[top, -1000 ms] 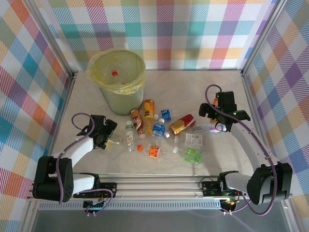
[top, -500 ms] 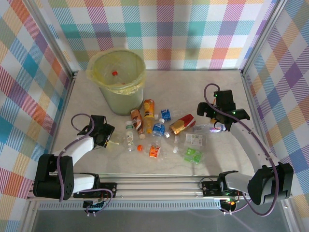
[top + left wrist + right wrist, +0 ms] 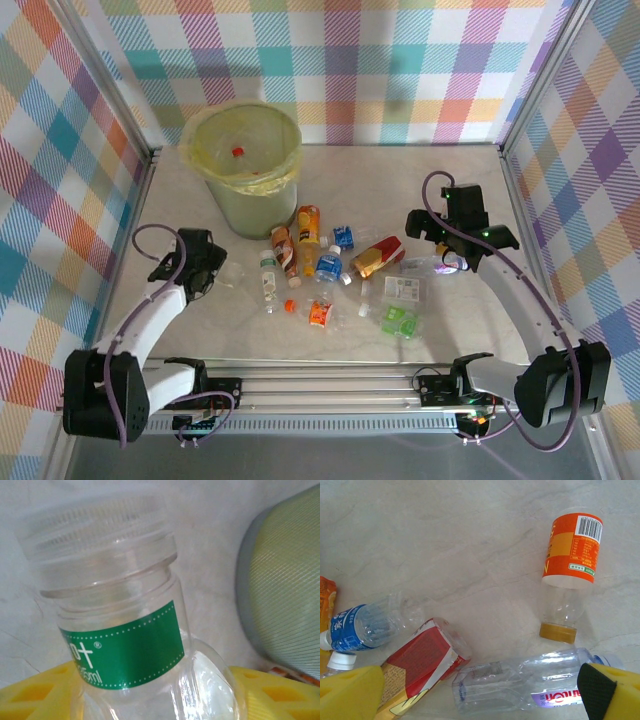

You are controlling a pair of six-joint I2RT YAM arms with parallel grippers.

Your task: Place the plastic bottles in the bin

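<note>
Pale-green, yellow-lined bin (image 3: 245, 205) stands at 11 o'clock on the marble table (image 3: 470, 320); crushed plastic bottles (image 3: 320, 265) litter the centre. The left gripper (image 3: 212, 280) sits at 9 o'clock, the right gripper (image 3: 415, 228) at 3. Left wrist view: the left gripper clamps a clear green-labelled bottle (image 3: 120, 630), bin at 3 o'clock. Right wrist view: jaws stand wide apart over a clear bottle (image 3: 520, 682) at 5 o'clock.
</note>
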